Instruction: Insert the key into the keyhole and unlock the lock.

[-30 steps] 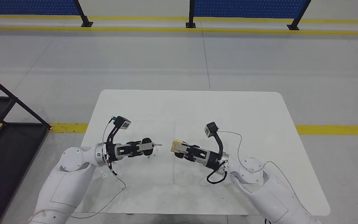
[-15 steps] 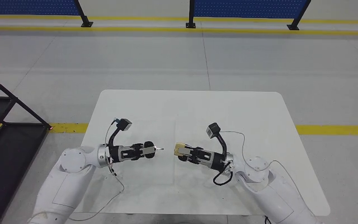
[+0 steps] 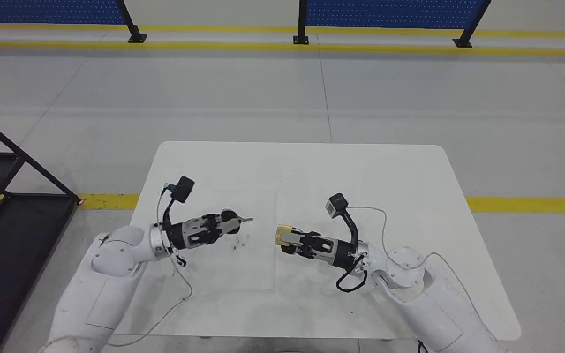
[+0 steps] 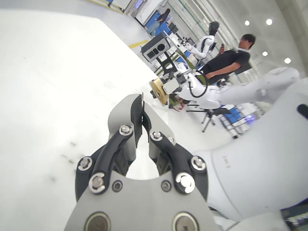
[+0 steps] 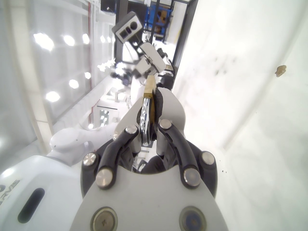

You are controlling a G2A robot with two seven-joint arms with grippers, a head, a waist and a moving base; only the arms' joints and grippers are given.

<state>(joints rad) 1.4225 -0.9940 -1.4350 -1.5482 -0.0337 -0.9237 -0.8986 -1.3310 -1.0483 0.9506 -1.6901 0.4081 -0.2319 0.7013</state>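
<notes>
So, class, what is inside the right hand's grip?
The right hand is shut on a brass padlock, shackle toward the wrist. Its fingers cover part of the body.

Top view: bright, even overhead light; the table (image 3: 388,176) and floor (image 3: 265,97) read flat and pale, with faint, soft-edged shadows. Left wrist view: the table (image 4: 48,61) is blown out to near-white glare, and the round ceiling lamps (image 4: 269,22) show as hard hot spots. Right wrist view: the ceiling lamps (image 5: 43,41) bloom into smeared patches, with small glints on the chrome shackle of the lock (image 5: 145,114). Both wrist views: strong fisheye distortion, straight edges bowing toward the borders.
</notes>
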